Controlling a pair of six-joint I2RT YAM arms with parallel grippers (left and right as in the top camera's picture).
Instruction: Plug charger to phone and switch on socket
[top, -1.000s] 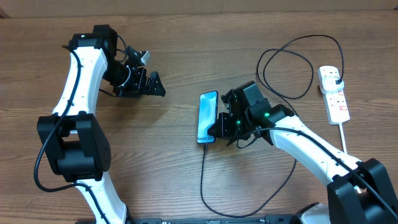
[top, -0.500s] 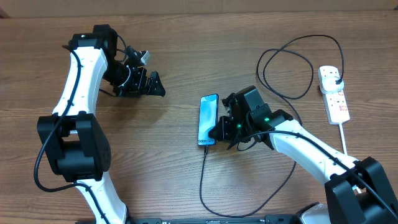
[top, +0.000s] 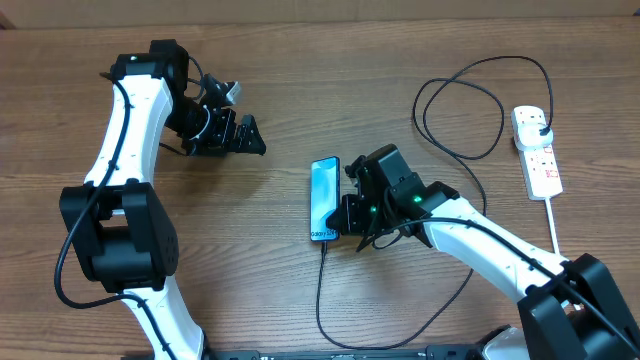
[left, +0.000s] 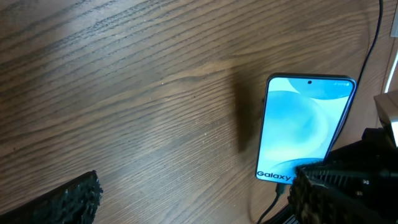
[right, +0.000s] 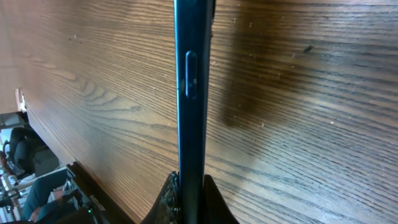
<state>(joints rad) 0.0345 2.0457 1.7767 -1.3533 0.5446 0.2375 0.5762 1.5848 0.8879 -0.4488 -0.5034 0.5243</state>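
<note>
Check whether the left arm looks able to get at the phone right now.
Probably yes: bare table lies between the open left gripper and the phone, and its left side is free; the right gripper sits only at its right edge.

Robotics laboratory test station. Indicators: a left arm (top: 125, 130) and a right arm (top: 495, 240), white and black, based at the near edge of a wood-grain bench (top: 290, 70); a switched socket (top: 540, 160) on it; blurred equipment (right: 28, 180) beyond the bench edge.
</note>
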